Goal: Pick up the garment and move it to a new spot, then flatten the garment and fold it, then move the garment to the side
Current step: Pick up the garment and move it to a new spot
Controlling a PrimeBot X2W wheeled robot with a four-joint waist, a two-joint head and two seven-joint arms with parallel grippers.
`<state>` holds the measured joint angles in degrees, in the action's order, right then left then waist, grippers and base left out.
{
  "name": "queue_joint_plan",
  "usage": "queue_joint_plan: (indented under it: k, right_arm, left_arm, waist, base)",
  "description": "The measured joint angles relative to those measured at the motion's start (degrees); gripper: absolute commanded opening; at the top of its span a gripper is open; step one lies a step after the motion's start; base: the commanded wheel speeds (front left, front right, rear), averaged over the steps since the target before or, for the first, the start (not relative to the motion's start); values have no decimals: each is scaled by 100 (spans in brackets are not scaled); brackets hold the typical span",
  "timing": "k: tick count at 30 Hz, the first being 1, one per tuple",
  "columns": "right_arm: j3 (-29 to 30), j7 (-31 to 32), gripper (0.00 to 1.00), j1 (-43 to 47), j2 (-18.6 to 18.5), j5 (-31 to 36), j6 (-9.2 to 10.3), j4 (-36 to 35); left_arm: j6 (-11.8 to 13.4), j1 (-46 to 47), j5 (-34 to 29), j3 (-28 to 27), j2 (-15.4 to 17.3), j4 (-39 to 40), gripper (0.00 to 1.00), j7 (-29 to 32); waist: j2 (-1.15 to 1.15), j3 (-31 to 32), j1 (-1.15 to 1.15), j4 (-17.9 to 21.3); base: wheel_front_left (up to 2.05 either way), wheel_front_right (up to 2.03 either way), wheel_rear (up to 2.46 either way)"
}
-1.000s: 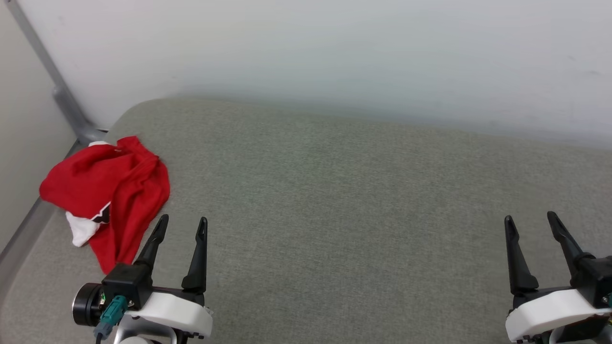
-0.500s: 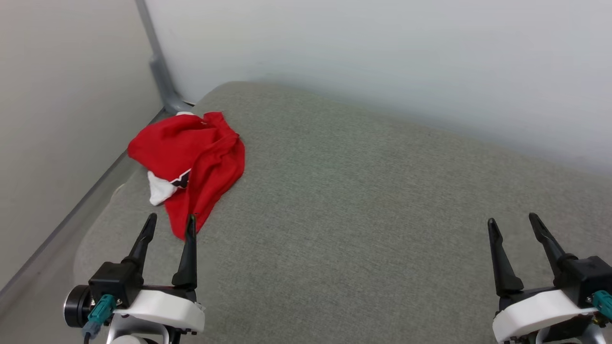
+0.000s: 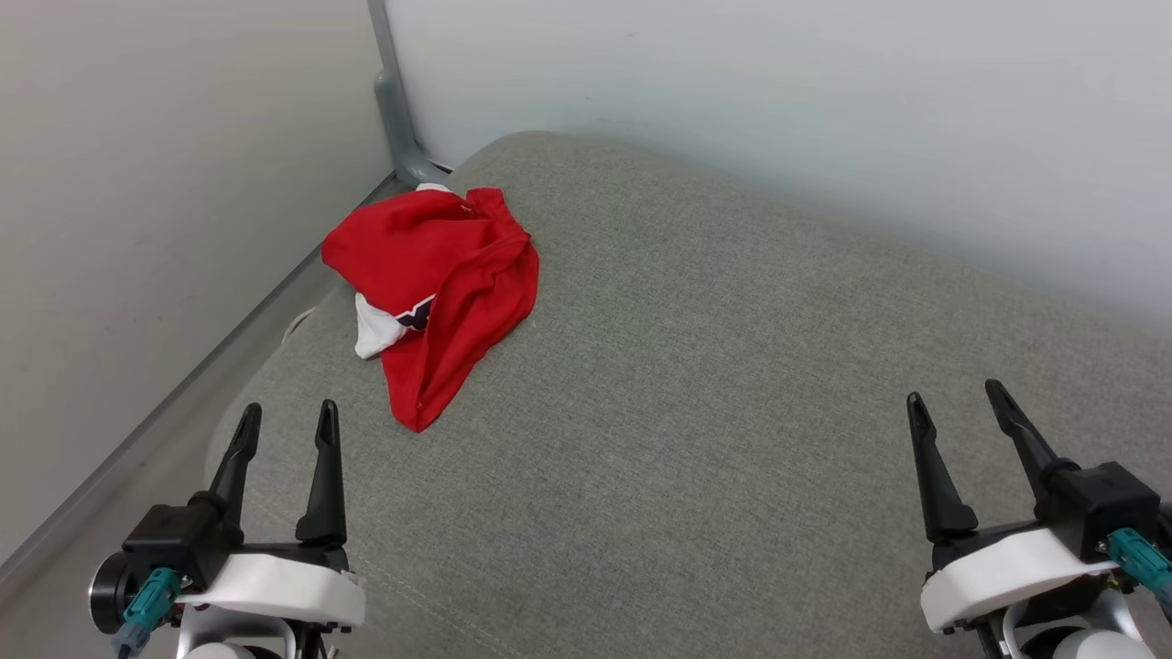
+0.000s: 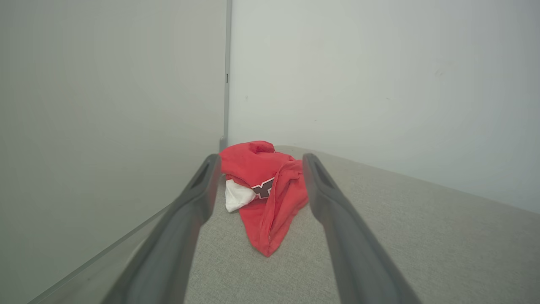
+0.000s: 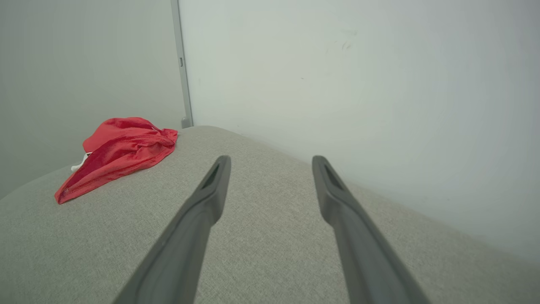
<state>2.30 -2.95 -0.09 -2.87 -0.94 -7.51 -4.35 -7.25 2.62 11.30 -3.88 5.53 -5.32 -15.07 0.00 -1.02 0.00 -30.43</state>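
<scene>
The garment [image 3: 439, 284] lies crumpled in a red heap near the far left corner of the grey cushion, a white sleeve and a bit of black lettering showing at its left side. The left wrist view has the garment [image 4: 270, 190] straight ahead between the fingers, some way off. My left gripper [image 3: 286, 419] is open at the lower left, short of the garment's near tip. My right gripper [image 3: 955, 395] is open at the lower right, far from it. From the right wrist view the garment [image 5: 122, 152] sits at the far left.
The grey cushioned surface [image 3: 696, 384] spreads wide to the right of the garment. Pale walls meet at a grey corner post [image 3: 396, 119] just behind the garment. The cushion's left edge [image 3: 238, 403] drops to a floor strip beside the left wall.
The head camera has swung left, so the whole picture has shifted right and the garment now sits nearer the middle. Both grippers stay open and empty.
</scene>
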Motion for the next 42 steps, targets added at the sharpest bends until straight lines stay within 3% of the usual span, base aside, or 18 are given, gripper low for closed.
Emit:
queue_joint_plan:
  k: [7, 13, 19, 32, 42]
  right_arm:
    - [29, 90, 100, -100, 1, 99, 0, -53]
    - [79, 435, 100, -255, 2, 427, 0, -542]
    - [99, 658, 100, -464, 2, 657, 0, -848]
    - [137, 751, 100, -840, 1, 821, 0, -1245]
    - [51, 677, 100, -1186, 1, 859, 0, -1217]
  left_arm:
    - [-10, 266, 73, -33, 11, -99, 100, 0]
    - [-15, 1356, 717, 170, 352, -801, 100, 25]
    - [-16, 2385, 1269, 215, 907, -1183, 100, 301]
    - [-24, 4241, 2740, 506, 2345, -2664, 100, 2594]
    - [-24, 4969, 3576, 676, 2683, -4348, 100, 4280]
  waist:
    - [0, -208, 0, -18]
    - [0, -661, 0, 85]
    - [0, -1139, 1, 422]
    - [0, -2268, 2, 1149]
    - [0, -2967, 1, 1473]
  base:
    - [0, 0, 0]
    - [0, 0, 0]
    - [0, 0, 0]
    - [0, 0, 0]
    - [0, 0, 0]
